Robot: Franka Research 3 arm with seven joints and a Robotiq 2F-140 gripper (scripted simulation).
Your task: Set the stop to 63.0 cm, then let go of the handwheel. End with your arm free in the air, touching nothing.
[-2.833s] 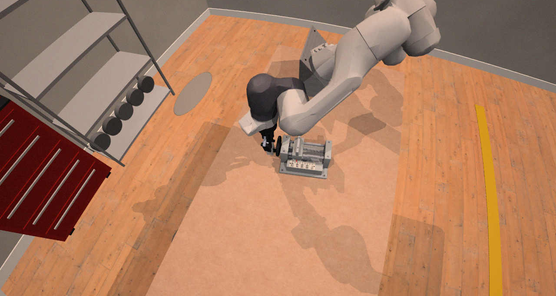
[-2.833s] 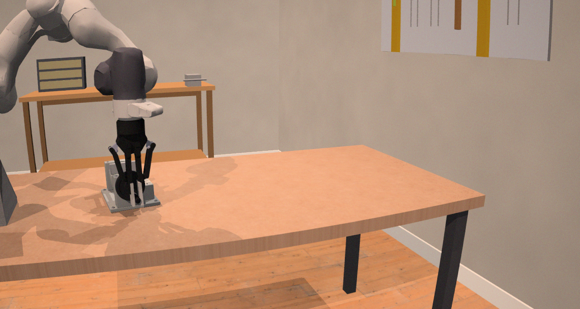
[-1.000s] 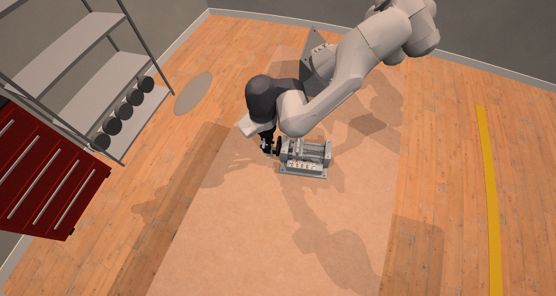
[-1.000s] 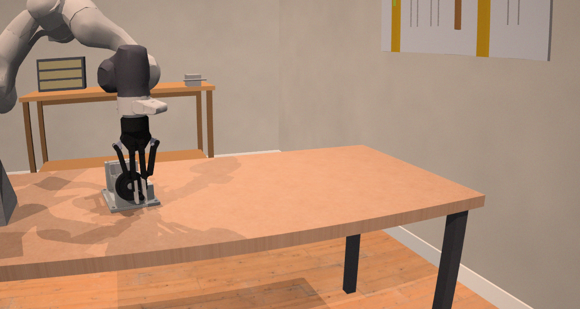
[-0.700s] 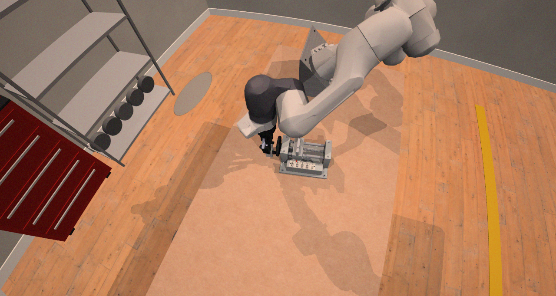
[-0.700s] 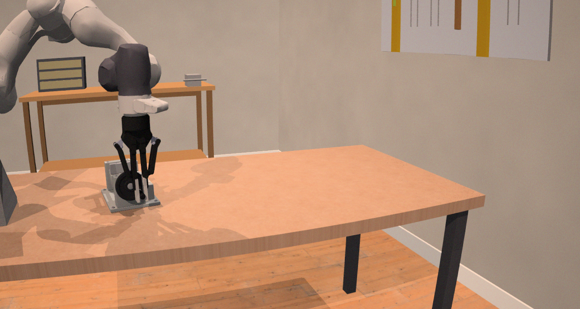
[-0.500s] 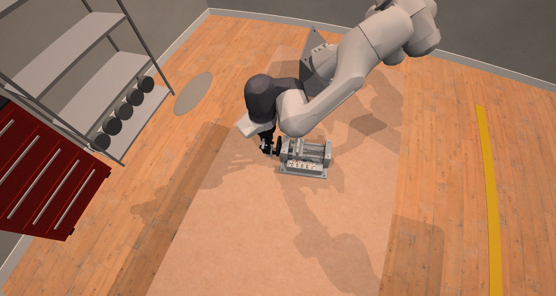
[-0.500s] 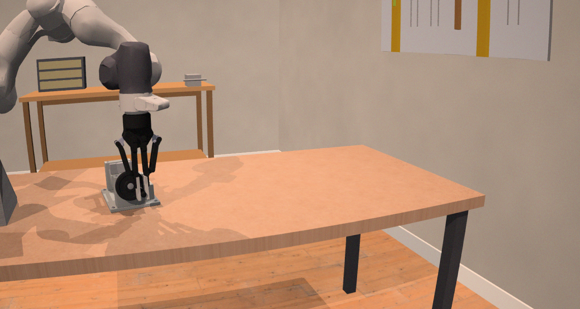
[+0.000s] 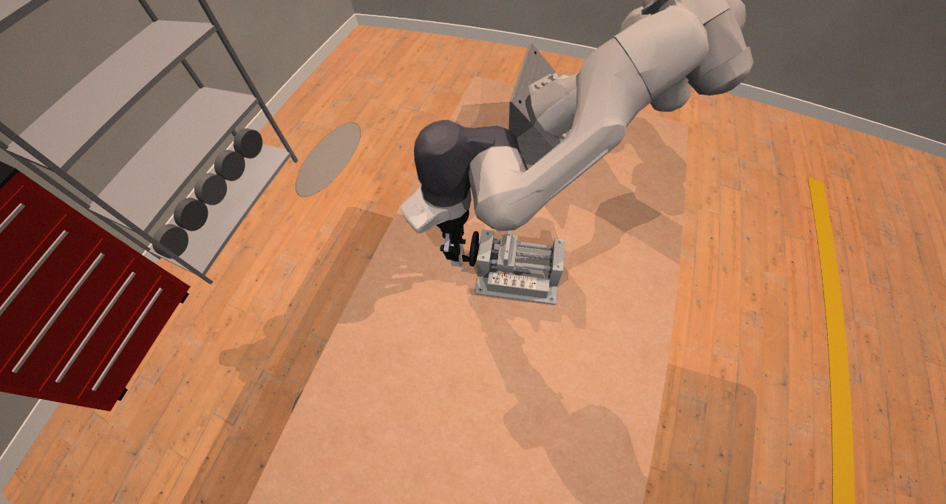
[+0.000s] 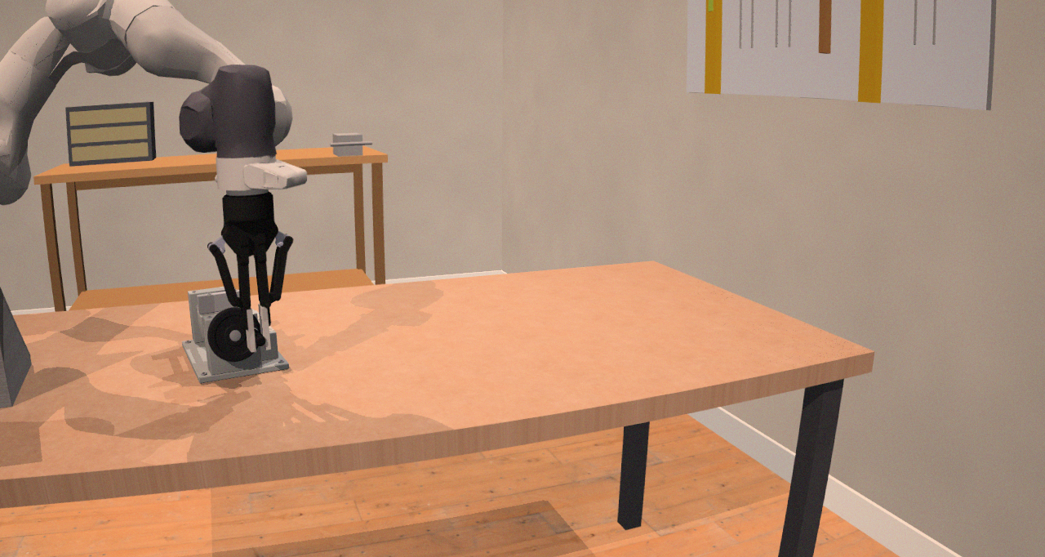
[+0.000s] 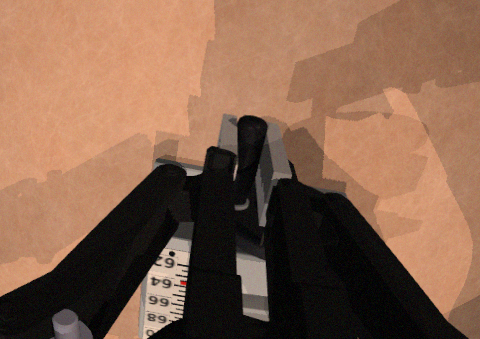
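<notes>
The stop unit is a grey screw-driven frame on the table. Its stop, a grey carriage [image 9: 508, 250], sits near the handwheel end. The red pointer [image 9: 504, 274] [image 11: 183, 283] is at about the 64 mark on the white scale [image 11: 161, 301], perhaps slightly to the 62 side; the fingers partly cover the ticks. The black handwheel [image 9: 474, 248] [image 10: 226, 332] stands upright at the unit's end. My gripper [image 9: 456, 256] [image 10: 258, 331] points down beside it, shut on the wheel's black crank knob [image 11: 251, 131], which is at the side of the wheel towards the scale.
The unit's base plate [image 9: 481, 293] [image 10: 198, 371] is on the wooden table [image 9: 423, 395] [image 10: 511, 356]. A grey slanted plate [image 9: 524, 97] [image 10: 8, 363] stands near the arm's base. A shelf rack [image 9: 178, 111] and a red drawer cabinet [image 9: 72, 302] are off to the left in the top view.
</notes>
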